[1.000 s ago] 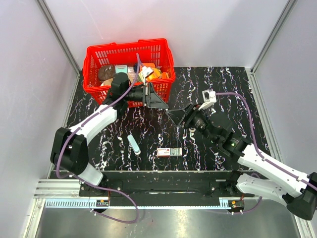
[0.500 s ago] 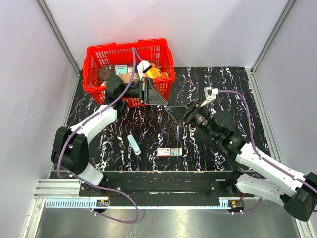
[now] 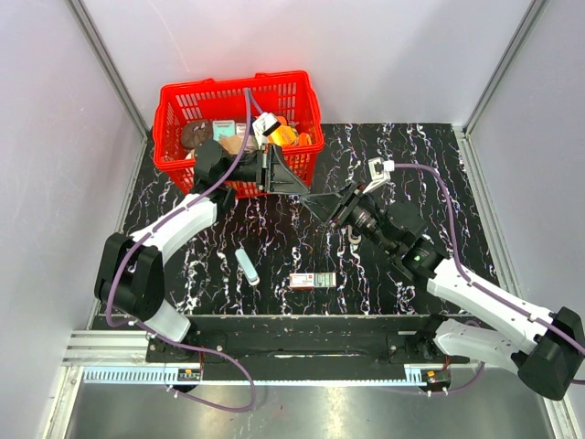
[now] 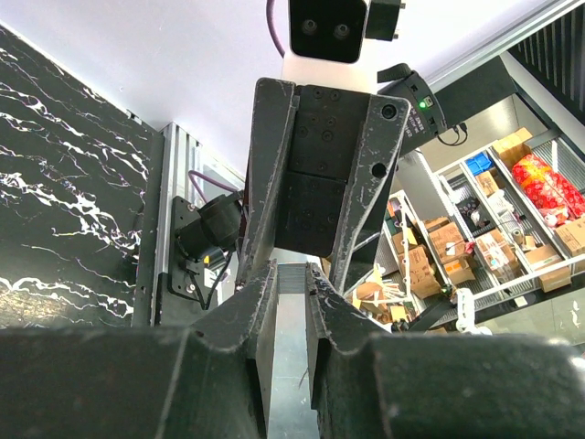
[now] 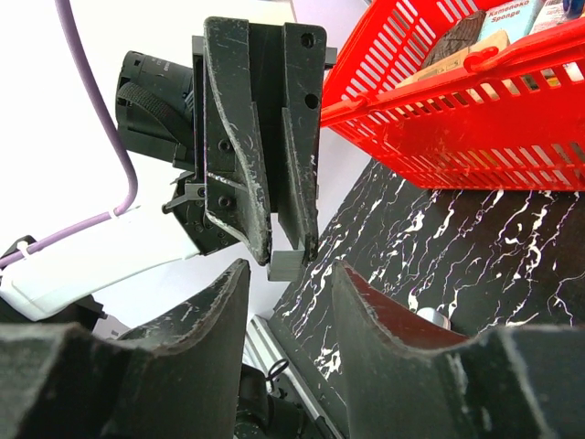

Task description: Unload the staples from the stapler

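Note:
My left gripper (image 3: 303, 189) is shut on a flat pale grey strip (image 4: 291, 306) with a finely ridged end, held in the air in front of the red basket. The strip's end (image 5: 292, 264) sticks out past the left fingertips (image 5: 260, 240). My right gripper (image 5: 289, 274) is open, tip to tip with the left one, its two fingers just short of the strip's end and either side of it. In the top view the right gripper (image 3: 317, 202) nearly touches the left. The pale blue-white stapler is in view on the table. A small silvery thing (image 3: 353, 240) lies half hidden under the right wrist.
The red basket (image 3: 233, 90) full of items stands at the back left, close behind the left gripper. A pale blue-white stapler (image 3: 247, 265) and a small red-and-white box (image 3: 312, 280) lie on the black marbled table (image 3: 430, 155) near the front.
My right gripper has moved up and left until it meets the left gripper's tip. The left gripper rose slightly towards the basket early on, then held still.

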Robot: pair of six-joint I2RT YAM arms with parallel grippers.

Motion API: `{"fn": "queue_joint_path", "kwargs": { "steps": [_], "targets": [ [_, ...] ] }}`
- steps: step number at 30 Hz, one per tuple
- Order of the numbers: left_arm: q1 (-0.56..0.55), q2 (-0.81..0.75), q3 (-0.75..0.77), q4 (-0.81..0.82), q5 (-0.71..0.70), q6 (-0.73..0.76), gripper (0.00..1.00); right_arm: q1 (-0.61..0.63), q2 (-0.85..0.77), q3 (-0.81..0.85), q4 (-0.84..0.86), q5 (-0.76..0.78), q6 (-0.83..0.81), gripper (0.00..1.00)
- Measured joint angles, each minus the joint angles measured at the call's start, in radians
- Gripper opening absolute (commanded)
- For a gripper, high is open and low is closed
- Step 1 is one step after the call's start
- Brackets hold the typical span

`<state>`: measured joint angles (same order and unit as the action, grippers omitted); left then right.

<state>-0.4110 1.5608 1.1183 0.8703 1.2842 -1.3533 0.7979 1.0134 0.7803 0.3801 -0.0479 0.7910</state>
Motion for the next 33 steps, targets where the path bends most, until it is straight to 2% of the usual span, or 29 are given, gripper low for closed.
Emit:
{"fn": "queue_joint_path", "kwargs": {
  "steps": [15,21,24,28,33],
  "targets": [
    [0.000,0.000,-0.011,0.000,-0.002,0.000,0.17,0.000,0.013,0.000,0.016,0.000,-0.002,0.34],
    [0.004,0.000,-0.011,0.000,-0.003,0.001,0.20,0.000,0.020,0.001,0.020,-0.006,-0.006,0.24],
    [0.005,0.000,-0.013,-0.002,-0.004,0.005,0.26,0.000,0.021,0.001,0.019,-0.008,-0.008,0.20],
    [0.005,0.000,-0.013,-0.025,-0.005,0.037,0.45,0.000,0.021,0.001,0.017,-0.012,-0.009,0.18],
    [0.005,0.000,-0.013,-0.114,-0.006,0.109,0.62,0.000,0.013,0.001,-0.002,-0.024,-0.013,0.17]
  ]
}}
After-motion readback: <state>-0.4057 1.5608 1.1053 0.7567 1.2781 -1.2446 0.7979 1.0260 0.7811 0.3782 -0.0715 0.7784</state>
